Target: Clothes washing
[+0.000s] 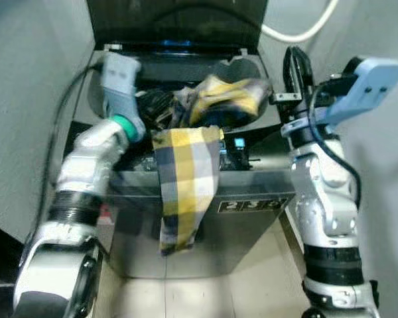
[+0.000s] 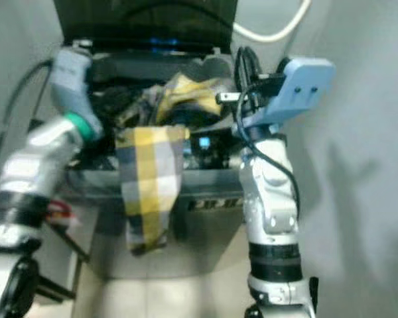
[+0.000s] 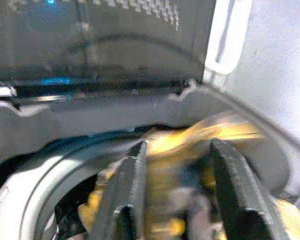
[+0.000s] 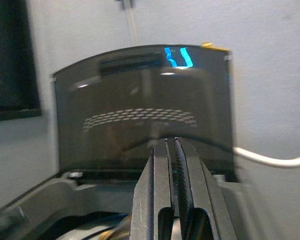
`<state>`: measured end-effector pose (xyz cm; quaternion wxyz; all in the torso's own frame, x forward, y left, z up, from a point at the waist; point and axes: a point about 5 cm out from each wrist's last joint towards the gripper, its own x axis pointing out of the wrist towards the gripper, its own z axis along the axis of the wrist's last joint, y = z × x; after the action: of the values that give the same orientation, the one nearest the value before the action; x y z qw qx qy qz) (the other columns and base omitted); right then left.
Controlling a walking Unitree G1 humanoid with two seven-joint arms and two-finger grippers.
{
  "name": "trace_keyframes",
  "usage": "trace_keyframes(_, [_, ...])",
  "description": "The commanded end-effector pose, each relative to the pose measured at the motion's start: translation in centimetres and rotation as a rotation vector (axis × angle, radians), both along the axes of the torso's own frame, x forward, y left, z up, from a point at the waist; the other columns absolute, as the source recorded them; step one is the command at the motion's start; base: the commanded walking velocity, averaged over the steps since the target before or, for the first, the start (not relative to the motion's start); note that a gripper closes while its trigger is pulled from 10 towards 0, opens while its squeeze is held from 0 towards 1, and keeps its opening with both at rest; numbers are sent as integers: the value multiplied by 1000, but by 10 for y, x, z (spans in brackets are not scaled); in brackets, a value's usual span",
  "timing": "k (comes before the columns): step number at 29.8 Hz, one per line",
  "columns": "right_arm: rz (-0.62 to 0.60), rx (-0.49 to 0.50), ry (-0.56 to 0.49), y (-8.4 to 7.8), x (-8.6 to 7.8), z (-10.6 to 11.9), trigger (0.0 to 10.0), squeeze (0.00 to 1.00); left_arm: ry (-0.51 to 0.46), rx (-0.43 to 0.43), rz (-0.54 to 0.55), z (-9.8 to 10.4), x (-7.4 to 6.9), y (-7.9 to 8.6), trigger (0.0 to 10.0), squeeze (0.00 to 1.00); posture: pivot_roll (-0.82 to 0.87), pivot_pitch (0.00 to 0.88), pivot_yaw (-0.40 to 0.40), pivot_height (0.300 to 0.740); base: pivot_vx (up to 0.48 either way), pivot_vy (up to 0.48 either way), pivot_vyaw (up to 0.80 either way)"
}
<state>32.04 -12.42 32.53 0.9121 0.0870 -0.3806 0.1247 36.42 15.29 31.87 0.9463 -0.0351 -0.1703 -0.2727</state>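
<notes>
A yellow, grey and white checked cloth [image 1: 186, 182] is hanging over the near rim of the grey top-loading washing machine [image 1: 252, 199], its raised dark lid [image 4: 140, 115] standing at the far side. The left gripper [image 3: 177, 192], fingers spread apart, is reaching into the drum over bunched yellow fabric. The right gripper [image 4: 174, 200], fingers pressed together and empty, is hovering at the right of the machine.

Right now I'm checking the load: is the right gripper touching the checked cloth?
Apart. In the left eye view the right gripper is raised at the washer's right edge, fingers shut, with open space between it and the checked cloth.
</notes>
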Motion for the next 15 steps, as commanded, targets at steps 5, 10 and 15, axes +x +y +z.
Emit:
trace_keyframes(5, [27, -3, 9, 3, 1, -2, 10000, 0, -88, 74, -208, -2, -62, 3, 10000, 0, 88, 150, -28, 731, 0, 0, 0])
trace_keyframes(10, [44, -4, 22, 6, 3, -5, 10000, 0, -45, 227, -189, -22, -80, 3, 10000, 0, 103, 148, -35, 731, 0, 0, 0])
trace_keyframes(15, [50, -5, 23, 8, 4, -6, 10000, 0, 60, 380, -174, -47, -81, 7, 10000, 0, 106, 149, -36, 731, 0, 0, 0])
